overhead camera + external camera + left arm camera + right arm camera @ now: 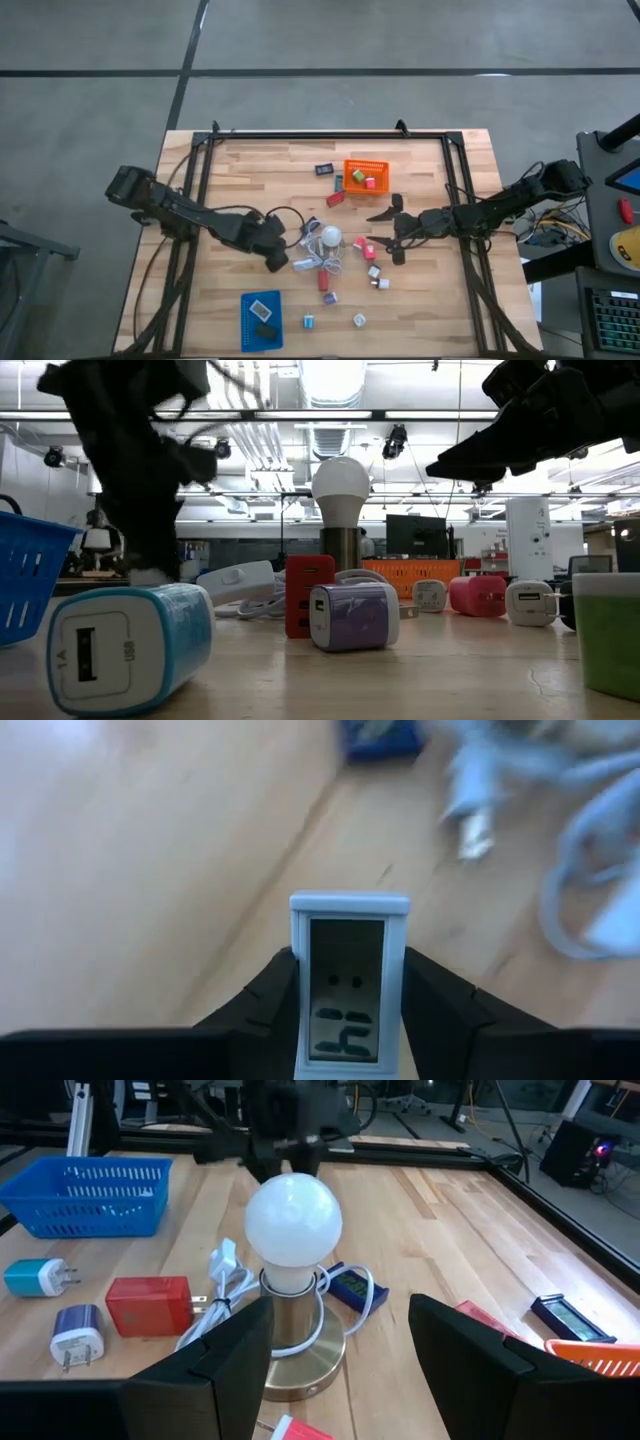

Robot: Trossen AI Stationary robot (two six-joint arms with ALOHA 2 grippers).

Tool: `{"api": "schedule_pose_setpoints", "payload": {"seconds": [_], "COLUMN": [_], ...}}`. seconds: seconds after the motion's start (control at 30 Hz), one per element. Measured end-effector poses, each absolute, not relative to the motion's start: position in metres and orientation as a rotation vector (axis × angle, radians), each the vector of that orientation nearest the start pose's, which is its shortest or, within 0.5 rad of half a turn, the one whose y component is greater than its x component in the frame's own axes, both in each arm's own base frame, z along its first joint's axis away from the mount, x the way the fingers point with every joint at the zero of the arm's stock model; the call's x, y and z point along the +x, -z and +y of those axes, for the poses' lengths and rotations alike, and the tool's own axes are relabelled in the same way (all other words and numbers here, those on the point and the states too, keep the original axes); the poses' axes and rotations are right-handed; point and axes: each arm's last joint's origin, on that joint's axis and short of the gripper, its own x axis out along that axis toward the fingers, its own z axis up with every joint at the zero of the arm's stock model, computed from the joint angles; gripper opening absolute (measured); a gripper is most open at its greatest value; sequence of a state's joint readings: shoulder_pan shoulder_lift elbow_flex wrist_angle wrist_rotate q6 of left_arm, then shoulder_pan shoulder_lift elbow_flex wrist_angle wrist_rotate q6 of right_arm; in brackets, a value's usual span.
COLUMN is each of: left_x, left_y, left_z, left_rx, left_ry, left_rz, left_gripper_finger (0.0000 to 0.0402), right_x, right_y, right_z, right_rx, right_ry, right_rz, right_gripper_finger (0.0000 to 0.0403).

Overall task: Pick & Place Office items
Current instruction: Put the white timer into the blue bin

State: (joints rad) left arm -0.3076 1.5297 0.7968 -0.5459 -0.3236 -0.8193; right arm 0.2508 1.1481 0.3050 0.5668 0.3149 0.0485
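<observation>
High view: the left gripper (277, 262) sits at nine o'clock from the lamp bulb (330, 237); the right gripper (392, 232) hovers at three o'clock, jaws wide.

Left wrist view: the left gripper pinches a small grey-framed display piece (348, 982) by its long edges. It looks light, rigid and smooth, so flat-side holds suit it.

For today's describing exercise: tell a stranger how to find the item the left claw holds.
Start at the white bulb mid-table, then look left to the left claw. Between its fingers sits a small grey-framed display, flat and rectangular, unlike the chunky coloured plugs nearby.
</observation>
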Motion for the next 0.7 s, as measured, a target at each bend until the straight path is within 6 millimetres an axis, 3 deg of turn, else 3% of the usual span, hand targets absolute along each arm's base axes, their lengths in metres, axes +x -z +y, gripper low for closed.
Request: {"api": "schedule_pose_setpoints", "payload": {"seconds": [0.33,0.7], "left_x": [0.212,0.157], "left_y": [-0.181,-0.176], "left_z": [-0.084,-0.092], "left_rx": [-0.028,-0.062], "left_ry": [-0.094,0.246], "left_rz": [0.838,0.446], "left_gripper_finger": [0.0133,0.0133], "right_x": [0.207,0.208], "right_y": [-0.177,-0.18], "right_z": [0.044,0.044], "right_rx": [-0.065,-0.066], "right_ry": [0.064,0.062], "right_rz": [0.247,0.216], "right_gripper_finger": [0.0228,0.0228]}}
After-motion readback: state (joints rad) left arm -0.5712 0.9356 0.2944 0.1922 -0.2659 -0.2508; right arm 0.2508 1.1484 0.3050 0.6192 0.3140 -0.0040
